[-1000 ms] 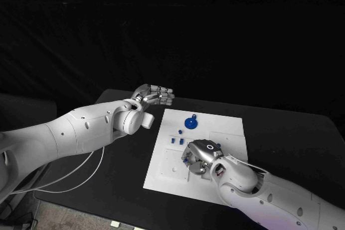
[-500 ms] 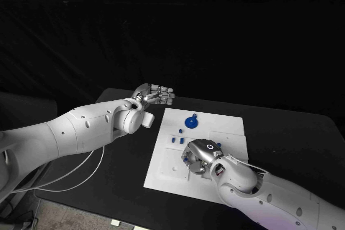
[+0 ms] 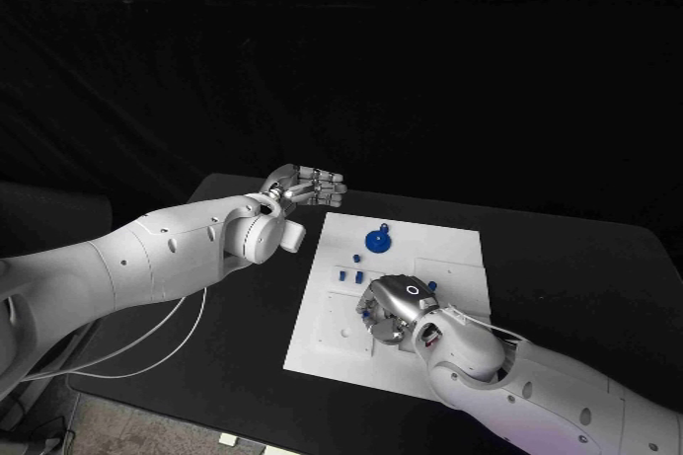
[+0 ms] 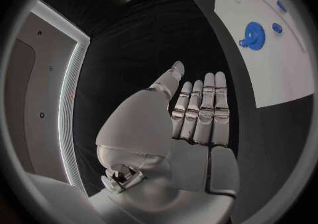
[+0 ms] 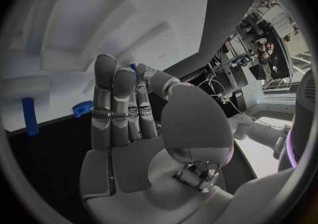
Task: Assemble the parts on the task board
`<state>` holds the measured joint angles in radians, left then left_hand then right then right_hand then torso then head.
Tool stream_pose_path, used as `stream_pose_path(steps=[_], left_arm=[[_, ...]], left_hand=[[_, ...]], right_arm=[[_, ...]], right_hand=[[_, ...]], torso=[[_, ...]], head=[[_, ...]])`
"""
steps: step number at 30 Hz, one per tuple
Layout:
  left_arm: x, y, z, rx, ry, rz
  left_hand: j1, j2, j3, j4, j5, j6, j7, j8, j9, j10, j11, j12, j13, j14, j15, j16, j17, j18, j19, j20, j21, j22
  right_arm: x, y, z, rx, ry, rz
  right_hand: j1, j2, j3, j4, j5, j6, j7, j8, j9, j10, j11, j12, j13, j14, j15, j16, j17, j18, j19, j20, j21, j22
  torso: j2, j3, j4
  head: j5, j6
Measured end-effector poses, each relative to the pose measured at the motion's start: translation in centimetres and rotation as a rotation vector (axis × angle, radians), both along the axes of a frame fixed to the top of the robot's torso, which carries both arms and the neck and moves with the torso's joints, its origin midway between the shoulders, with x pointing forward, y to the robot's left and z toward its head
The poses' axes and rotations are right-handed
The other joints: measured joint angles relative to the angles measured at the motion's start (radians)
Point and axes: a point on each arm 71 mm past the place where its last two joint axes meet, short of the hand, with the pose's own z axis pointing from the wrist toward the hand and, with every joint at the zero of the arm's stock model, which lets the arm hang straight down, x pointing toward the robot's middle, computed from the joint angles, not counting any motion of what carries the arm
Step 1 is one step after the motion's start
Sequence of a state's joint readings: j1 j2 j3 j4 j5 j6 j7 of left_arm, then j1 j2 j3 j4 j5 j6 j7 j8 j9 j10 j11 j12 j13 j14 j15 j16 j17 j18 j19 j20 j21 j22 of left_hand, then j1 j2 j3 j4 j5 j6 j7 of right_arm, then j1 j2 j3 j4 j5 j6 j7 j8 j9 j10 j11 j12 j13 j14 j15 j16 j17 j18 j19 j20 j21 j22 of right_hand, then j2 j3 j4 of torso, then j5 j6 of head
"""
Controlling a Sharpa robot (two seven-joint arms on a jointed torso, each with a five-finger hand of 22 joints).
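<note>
The white task board [image 3: 441, 253] lies mid-table. A round blue gear [image 3: 379, 242] stands near its far edge, with several small blue pegs [image 3: 350, 275] closer to me. My right hand [image 3: 397, 307] is low over the board's middle, fingers pointing down. In the right wrist view its thumb and a fingertip pinch a small blue part [image 5: 134, 68]; the gear [image 5: 82, 108] and a peg [image 5: 28, 116] lie beyond. My left hand [image 3: 305, 187] hovers off the board's far left corner. It holds nothing, fingers straight and thumb apart [image 4: 199, 112]. The left wrist view also takes in the board [image 4: 272, 70] and gear [image 4: 255, 35].
The black table [image 3: 569, 267] reaches past the board on all sides. White cables [image 3: 157, 346] trail off its left edge under my left arm.
My right hand has edged slightly left over the board's middle. The left hand and the blue parts have stayed put.
</note>
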<state>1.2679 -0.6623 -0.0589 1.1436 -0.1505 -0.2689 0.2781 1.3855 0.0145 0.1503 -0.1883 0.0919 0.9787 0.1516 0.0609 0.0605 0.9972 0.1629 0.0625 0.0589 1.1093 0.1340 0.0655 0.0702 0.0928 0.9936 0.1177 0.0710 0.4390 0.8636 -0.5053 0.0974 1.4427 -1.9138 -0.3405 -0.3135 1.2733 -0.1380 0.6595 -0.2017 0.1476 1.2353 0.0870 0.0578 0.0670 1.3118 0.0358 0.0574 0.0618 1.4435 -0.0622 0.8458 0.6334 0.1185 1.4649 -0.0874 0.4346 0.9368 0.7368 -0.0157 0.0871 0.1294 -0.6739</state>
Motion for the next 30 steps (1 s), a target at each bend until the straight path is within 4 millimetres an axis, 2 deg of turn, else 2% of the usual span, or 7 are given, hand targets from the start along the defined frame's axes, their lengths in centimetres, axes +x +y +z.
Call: stream_pose_path(steps=[5,7,12,15,21,24,30], left_arm=[[0.0,0.0,0.0,0.001,0.003,-0.003],[0.0,0.0,0.0,0.001,0.004,-0.004],[0.0,-0.1,0.0,0.002,0.007,-0.007],[0.0,-0.1,-0.1,0.002,0.008,-0.009],[0.0,0.0,-0.1,0.003,0.011,-0.011],[0.0,0.1,-0.1,0.004,0.012,-0.010],[0.0,0.1,-0.1,0.005,0.014,-0.011]], left_hand=[[0.000,0.000,0.000,0.000,0.000,0.000,0.000,0.000,0.001,-0.004,0.004,0.000,0.000,0.000,0.000,0.000,0.001,0.000,0.004,-0.004,0.004,0.000],[0.000,0.000,0.000,0.000,0.000,0.000,0.000,0.000,0.001,-0.004,0.004,0.000,0.000,0.000,0.000,0.000,0.001,0.000,0.004,-0.004,0.004,0.000],[0.000,0.000,0.000,0.000,0.000,0.000,0.000,0.000,0.001,-0.004,0.004,0.000,0.000,0.000,0.000,0.000,0.001,0.000,0.004,-0.004,0.004,0.000],[0.000,0.000,-0.003,0.003,0.000,0.000,0.000,0.000,0.001,-0.004,0.004,0.000,0.000,0.000,0.000,0.000,0.001,0.000,0.004,-0.004,0.004,0.000],[0.000,0.000,-0.003,0.003,0.000,0.000,0.000,0.000,0.001,-0.004,0.004,0.000,0.000,0.000,0.000,0.000,0.001,0.000,0.004,-0.004,0.004,0.000],[0.000,0.000,-0.003,0.003,0.000,0.000,0.000,0.000,0.001,-0.004,0.004,0.000,0.000,0.000,0.000,0.000,0.001,0.000,0.004,-0.004,0.004,0.000],[0.000,0.000,-0.003,0.003,0.000,0.000,0.000,0.000,0.001,-0.004,0.004,0.000,0.000,0.000,0.000,0.000,0.001,0.000,0.004,-0.004,0.004,0.000]], right_arm=[[0.0,0.0,-0.3,-0.002,0.012,-0.002],[0.0,0.0,-0.4,-0.001,0.014,-0.003],[-0.1,0.0,-0.4,0.008,0.021,-0.002],[-0.1,0.0,-0.5,0.013,0.026,0.000],[-0.2,-0.3,-0.6,0.027,0.036,-0.004],[-0.4,-0.4,-0.6,0.038,0.041,-0.006],[-0.7,-1.0,-0.2,0.067,0.045,-0.012]], right_hand=[[-0.014,-0.013,-0.014,0.021,0.015,-0.055,0.016,0.000,-0.002,-0.069,0.022,0.004,0.000,0.001,0.021,-0.002,-0.004,0.021,0.001,0.020,-0.009,-0.005],[-0.014,-0.013,-0.019,0.027,0.015,-0.058,0.019,0.000,-0.002,-0.074,0.027,0.004,-0.001,0.002,0.022,-0.002,-0.006,0.022,0.000,0.022,-0.012,-0.008],[-0.012,-0.036,-0.040,0.039,0.015,-0.096,0.029,0.001,-0.003,-0.128,0.040,0.008,0.000,0.002,0.035,-0.002,-0.015,0.023,0.002,0.038,-0.024,-0.021],[-0.007,-0.042,-0.060,0.044,0.019,-0.103,0.028,0.001,-0.003,-0.162,0.050,-0.010,-0.011,0.001,0.035,-0.002,-0.023,0.024,0.000,0.039,-0.030,-0.030],[-0.007,-0.052,-0.127,0.055,0.020,-0.116,0.031,0.001,-0.004,-0.186,0.055,0.000,-0.002,0.002,0.041,-0.002,-0.034,0.027,0.003,0.043,-0.030,-0.052],[0.003,-0.053,-0.154,0.057,0.020,-0.121,0.029,0.001,-0.004,-0.201,0.057,0.000,-0.002,0.002,0.041,-0.002,-0.040,0.037,0.004,0.043,-0.030,-0.064],[0.012,-0.054,-0.185,0.063,0.020,-0.131,0.024,0.000,-0.006,-0.201,0.057,0.001,-0.002,0.002,0.041,-0.002,-0.046,0.038,0.004,0.043,-0.030,-0.086]], torso=[[0.000,-0.0001,0.0001],[0.000,0.0000,0.0000],[0.000,0.0006,-0.0004],[0.000,0.0012,-0.0009],[0.000,0.0024,-0.0009],[0.000,0.0033,-0.0010],[0.000,0.0033,-0.0013]], head=[[0.000,-0.001],[0.000,-0.002],[0.000,-0.002],[0.000,-0.002],[-0.003,-0.003],[-0.004,-0.001],[-0.015,0.010]])
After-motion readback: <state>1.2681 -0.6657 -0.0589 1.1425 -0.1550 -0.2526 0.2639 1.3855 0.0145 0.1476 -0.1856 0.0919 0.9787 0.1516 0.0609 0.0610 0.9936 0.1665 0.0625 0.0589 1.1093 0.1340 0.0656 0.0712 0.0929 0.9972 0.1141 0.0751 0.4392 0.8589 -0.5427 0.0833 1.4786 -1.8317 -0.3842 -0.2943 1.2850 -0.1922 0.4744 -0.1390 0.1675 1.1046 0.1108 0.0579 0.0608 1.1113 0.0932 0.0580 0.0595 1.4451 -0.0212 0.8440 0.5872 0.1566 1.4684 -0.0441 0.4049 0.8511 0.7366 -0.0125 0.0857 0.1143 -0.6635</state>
